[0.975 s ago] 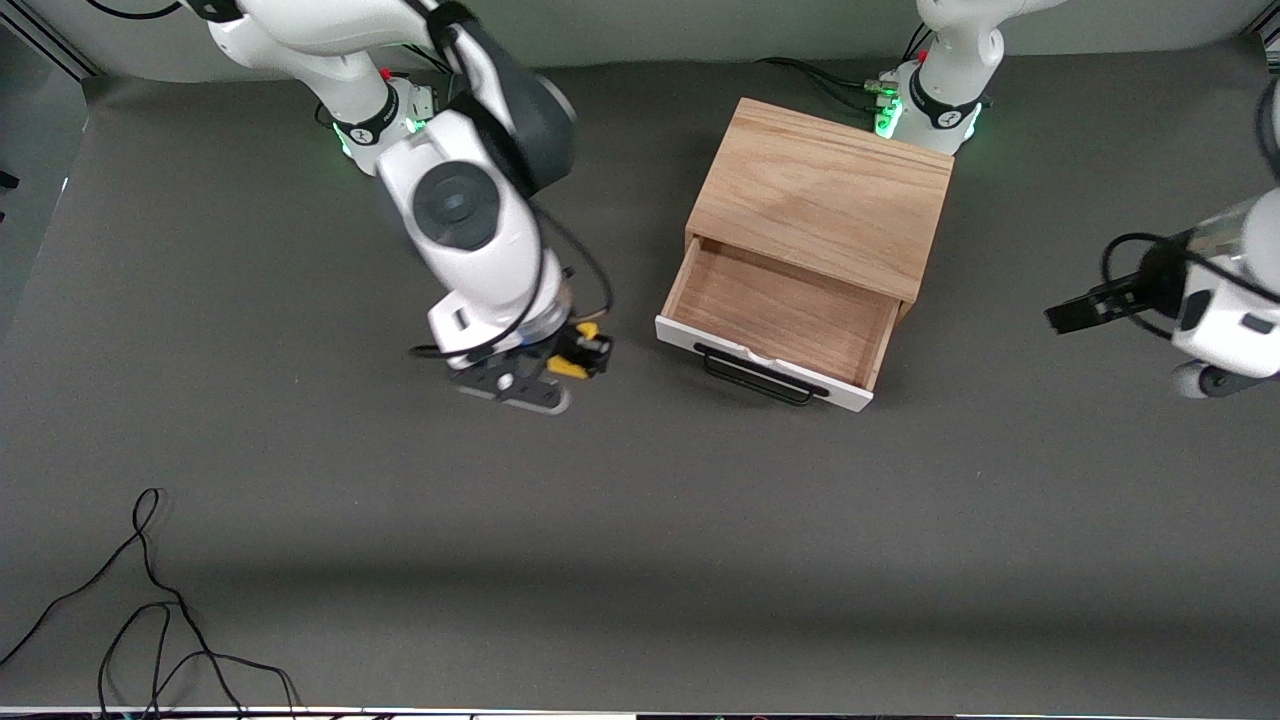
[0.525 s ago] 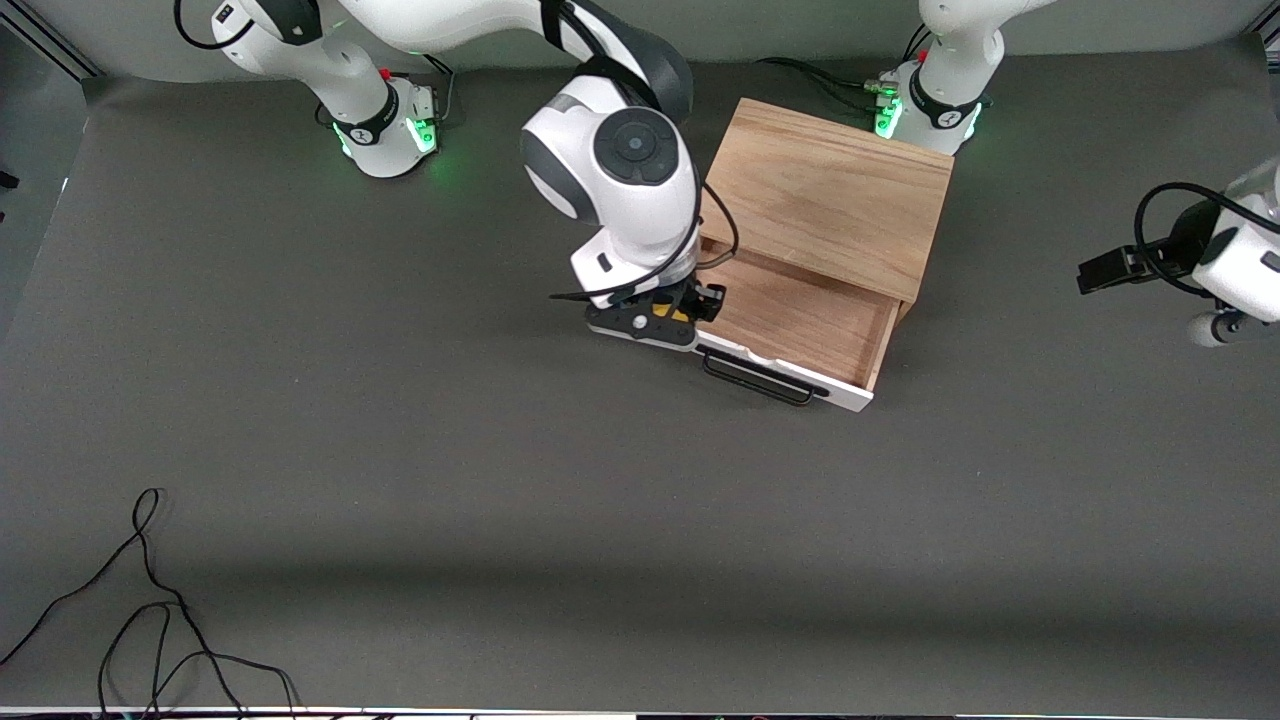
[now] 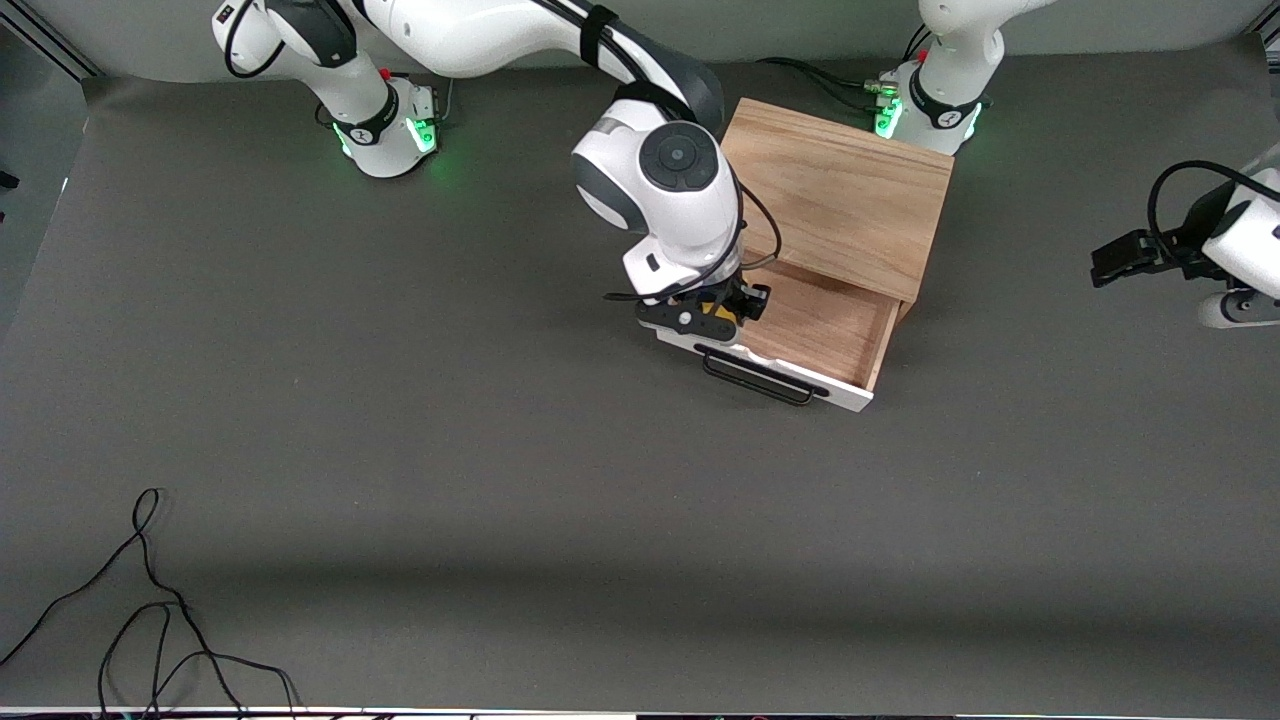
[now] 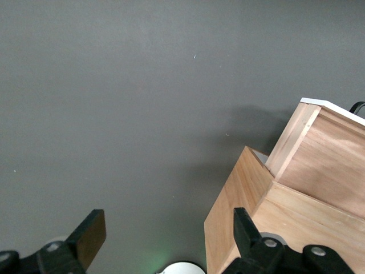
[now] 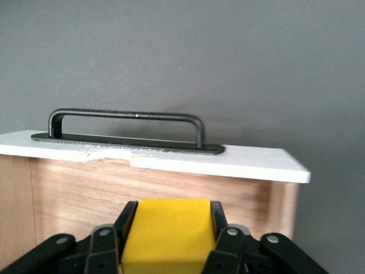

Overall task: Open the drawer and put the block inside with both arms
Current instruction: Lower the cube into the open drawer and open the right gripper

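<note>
The right pincer [image 3: 722, 318], clamping the block [image 5: 166, 231], hangs over the open drawer [image 3: 810, 325]; its wrist hides most of the block. The left pincer [image 4: 165, 240], fingers spread, waits over the desk [image 3: 400, 500], partly cut off.

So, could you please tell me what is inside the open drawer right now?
Bare wood floor shows in the drawer. The right end effector hangs over its right-arm end, shut on the yellow block. The floor beneath them is covered. The left end effector waits aside, open.
</note>
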{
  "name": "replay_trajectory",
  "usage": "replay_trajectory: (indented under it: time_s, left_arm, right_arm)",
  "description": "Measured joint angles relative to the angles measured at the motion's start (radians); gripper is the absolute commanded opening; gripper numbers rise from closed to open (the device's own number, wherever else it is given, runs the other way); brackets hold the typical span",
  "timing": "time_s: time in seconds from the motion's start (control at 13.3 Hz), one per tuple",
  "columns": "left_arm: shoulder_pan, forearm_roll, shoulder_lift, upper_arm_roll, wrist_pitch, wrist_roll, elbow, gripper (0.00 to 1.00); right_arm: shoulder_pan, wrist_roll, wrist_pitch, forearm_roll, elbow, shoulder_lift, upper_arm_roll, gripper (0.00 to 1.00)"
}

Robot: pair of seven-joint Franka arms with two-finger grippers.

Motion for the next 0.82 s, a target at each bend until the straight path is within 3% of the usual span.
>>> replay_trajectory:
  time_s: [0.53,0.6,0.67,0.75,0.82]
  left_arm:
    - [-0.002,-0.006,0.000,-0.011,0.032,0.012,0.002,1.00]
    - [-0.005,-0.007,0.000,-0.011,0.033,0.013,0.003,1.00]
    - [-0.018,-0.008,0.000,-0.005,0.033,0.015,0.004,1.00]
    - [-0.050,-0.008,0.000,0.018,0.033,0.015,0.004,1.00]
    - [-0.116,-0.009,0.000,0.075,0.034,0.015,0.004,1.00]
  right_arm:
    - [0.041,0.045,0.072,0.000,0.002,0.097,-0.005,0.00]
    - [0.041,0.045,0.072,0.000,0.002,0.098,-0.007,0.12]
    - [0.041,0.046,0.072,0.000,0.004,0.098,-0.008,0.36]
    - [0.041,0.046,0.072,0.000,0.005,0.098,-0.008,0.45]
    - [0.041,0.046,0.072,0.000,0.005,0.098,-0.009,0.71]
